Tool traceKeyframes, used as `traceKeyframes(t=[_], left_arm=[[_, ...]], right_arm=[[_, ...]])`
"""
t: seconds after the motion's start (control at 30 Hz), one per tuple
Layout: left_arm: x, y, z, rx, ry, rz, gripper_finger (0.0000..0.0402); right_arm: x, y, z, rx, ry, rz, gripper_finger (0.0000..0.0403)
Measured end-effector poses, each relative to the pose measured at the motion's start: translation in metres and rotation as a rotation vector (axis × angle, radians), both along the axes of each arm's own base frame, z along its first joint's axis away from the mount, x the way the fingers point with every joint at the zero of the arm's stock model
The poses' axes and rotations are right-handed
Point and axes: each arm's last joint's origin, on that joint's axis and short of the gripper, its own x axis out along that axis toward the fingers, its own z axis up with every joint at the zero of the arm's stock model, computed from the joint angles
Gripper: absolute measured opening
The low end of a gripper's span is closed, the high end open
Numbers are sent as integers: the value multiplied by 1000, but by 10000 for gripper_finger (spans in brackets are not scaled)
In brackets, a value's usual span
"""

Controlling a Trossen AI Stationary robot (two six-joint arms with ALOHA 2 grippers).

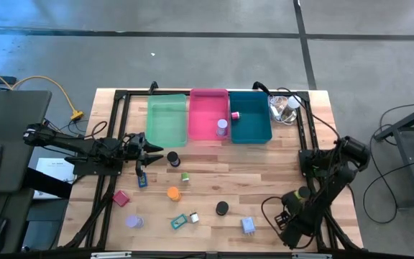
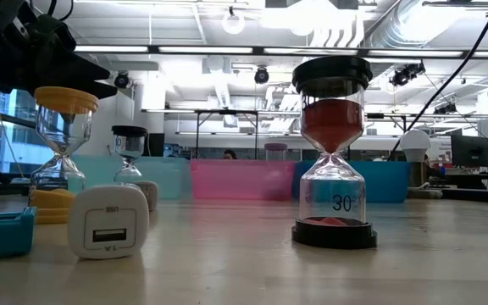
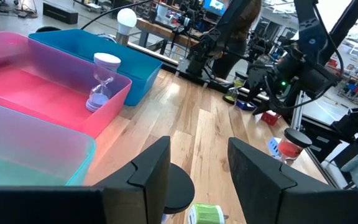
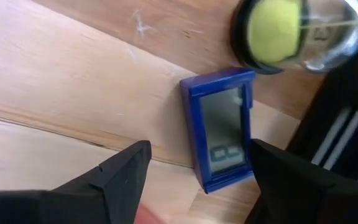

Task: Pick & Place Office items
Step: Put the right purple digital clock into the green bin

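1. Two items at most look placed, judging from the high view: a purple hourglass [image 1: 222, 128] in the pink tray [image 1: 208, 100] and a small pink piece [image 1: 235, 115] in the teal tray [image 1: 251, 134]; the green tray [image 1: 166, 137] holds nothing I can see. Still loose on the table [image 1: 264, 180] are about ten things: a black-capped hourglass [image 1: 173, 158] and a green-and-white block [image 1: 185, 176] just ahead of the left gripper [image 1: 152, 154], a blue clip [image 1: 142, 180] beside it, plus an orange hourglass [image 1: 173, 193], a red block [image 1: 121, 198], and a red hourglass. So most of the task is left. The right gripper [image 1: 291, 232] is folded at the near edge, well apart from the trays.

2. Low view: a red 30-minute hourglass [image 2: 334, 152], a yellow hourglass [image 2: 60, 152] and a white USB charger [image 2: 108, 222] stand upright near the camera, trays behind them.

3. Left wrist view: jaws released, nothing gripped; the black-capped hourglass [image 3: 173, 186] sits between them, the green-and-white block [image 3: 207, 214] just beside. The green tray's wall lies close alongside, likely the main obstruction.

4. Right wrist view: jaws released; a blue timer [image 4: 222, 127] lies between and beyond them, untouched, a yellow-topped hourglass [image 4: 278, 25] just past it.
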Motion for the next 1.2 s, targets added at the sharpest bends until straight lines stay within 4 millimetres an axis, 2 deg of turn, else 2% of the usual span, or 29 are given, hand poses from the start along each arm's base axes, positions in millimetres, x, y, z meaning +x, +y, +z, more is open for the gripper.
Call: traceKeyframes(t=[0.37,1.2], left_arm=[[0,-1,0,-4,1,-46,156],[0,-1,0,-3,1,-47,156]], right_arm=[[-2,-4,-4,43,-20,-9,272],[8,11,-1,180,-165,76,272]])
